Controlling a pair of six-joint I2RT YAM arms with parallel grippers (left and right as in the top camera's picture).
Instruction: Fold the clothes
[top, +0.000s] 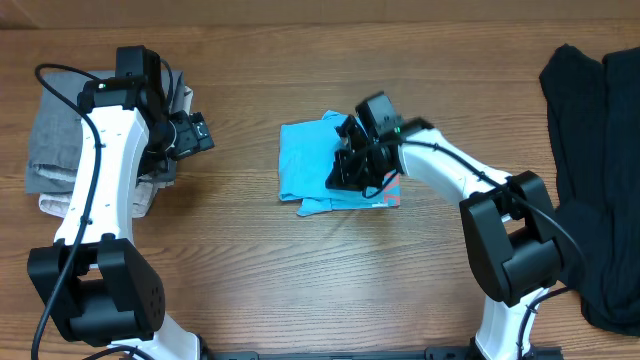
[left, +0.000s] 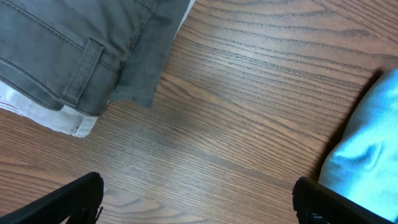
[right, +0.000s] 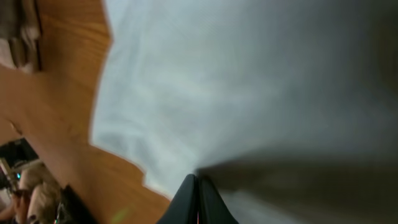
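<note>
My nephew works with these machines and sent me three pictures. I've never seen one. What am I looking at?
Two robot arms stand at a wooden table. One picture looks down from above; the other two come from cameras on each arm's wrist. In the middle lies a light blue T-shirt, folded small. The right gripper is shut, pressed down on the shirt and pinching its fabric. The left gripper is open, holding nothing, near a stack of folded grey and white clothes. A dark garment lies at the right edge.
</note>
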